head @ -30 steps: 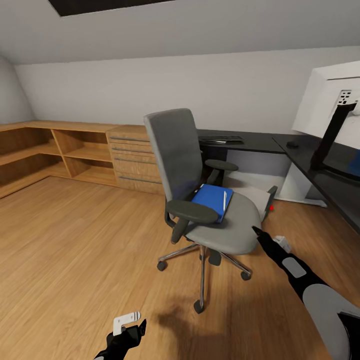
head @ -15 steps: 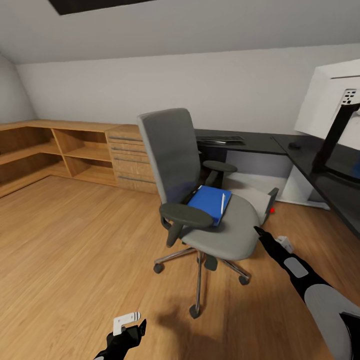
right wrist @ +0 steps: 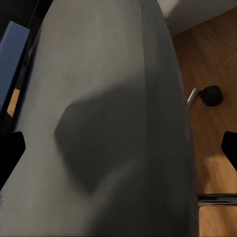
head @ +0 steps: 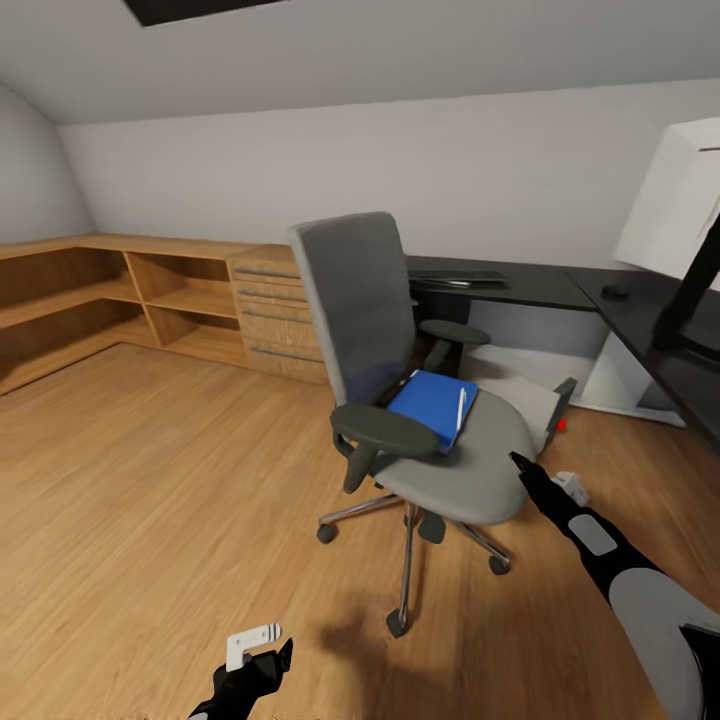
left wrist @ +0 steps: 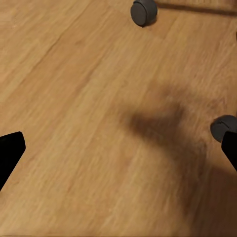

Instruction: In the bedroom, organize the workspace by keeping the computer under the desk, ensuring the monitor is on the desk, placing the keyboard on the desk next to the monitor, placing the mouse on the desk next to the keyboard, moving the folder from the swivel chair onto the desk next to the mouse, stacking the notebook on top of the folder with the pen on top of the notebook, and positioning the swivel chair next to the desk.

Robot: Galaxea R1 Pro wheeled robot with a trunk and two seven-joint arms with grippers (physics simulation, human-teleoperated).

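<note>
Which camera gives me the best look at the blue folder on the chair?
Head view: the folder lies flat on the swivel chair seat, pen on top. The right wrist view catches just a blue edge beside the seat; the left wrist view looks at floor and casters.

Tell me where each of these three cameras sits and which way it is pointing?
Head view: on the robot's head, looking down at the swivel chair with the folder; both arms show, right gripper by the seat.
Left wrist view: near the left gripper, facing floor and casters; dark fingertips at the edges.
Right wrist view: near the right gripper, facing the grey seat.
Shared: chair and wooden floor.
</note>
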